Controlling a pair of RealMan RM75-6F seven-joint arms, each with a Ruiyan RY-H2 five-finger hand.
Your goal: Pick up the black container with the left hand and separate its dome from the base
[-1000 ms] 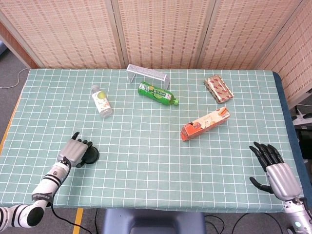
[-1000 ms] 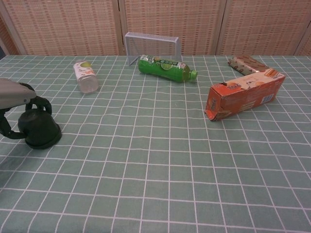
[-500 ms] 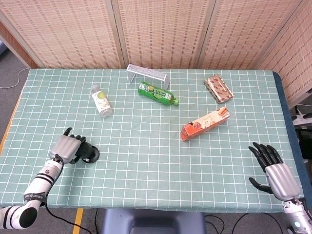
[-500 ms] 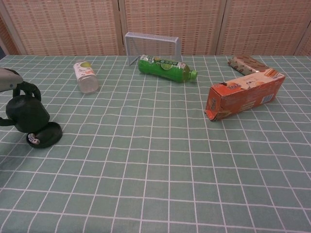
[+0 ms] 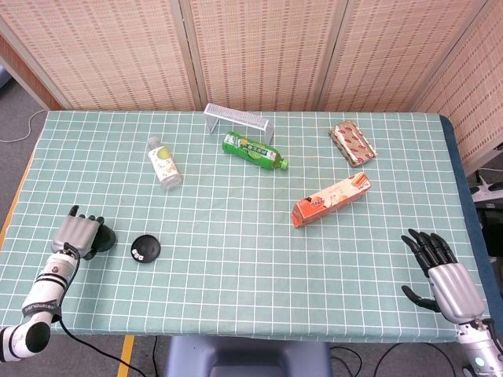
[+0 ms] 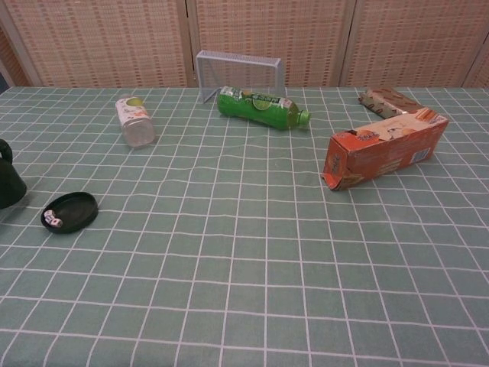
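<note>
Since a second ago your left hand [image 5: 78,234] has slid toward the table's left edge, taking the dome [image 6: 9,183] with it — the base [image 5: 145,248] now lies alone on the cloth, separated. Before, the dome sat on the base under your fingers.

Base: flat black disc near the front-left corner, small white dice with dots lying inside its near-left rim in the chest view. Dome: just left of the base, apart from it, at the left edge of the chest view, mostly cut off there. In the head view it shows as a dark shape under and beside your left hand.

Around: clear bottle [image 5: 163,162] lying toward the back left; green bottle [image 5: 253,151] lying near the back edge, middle; wire rack [image 5: 237,120] just behind it; orange carton [image 5: 331,199] lying on its side right of centre; foil snack pack [image 5: 353,143] toward the back-right corner. All well apart from the base and dome — nothing between them and your left hand.

Left hand: fingers wrapped over the dome, grasping it, close to the left edge of the table [image 5: 236,298].

Right hand [image 5: 440,271]: over the front-right corner, fingers spread, released, touching nothing.
</note>
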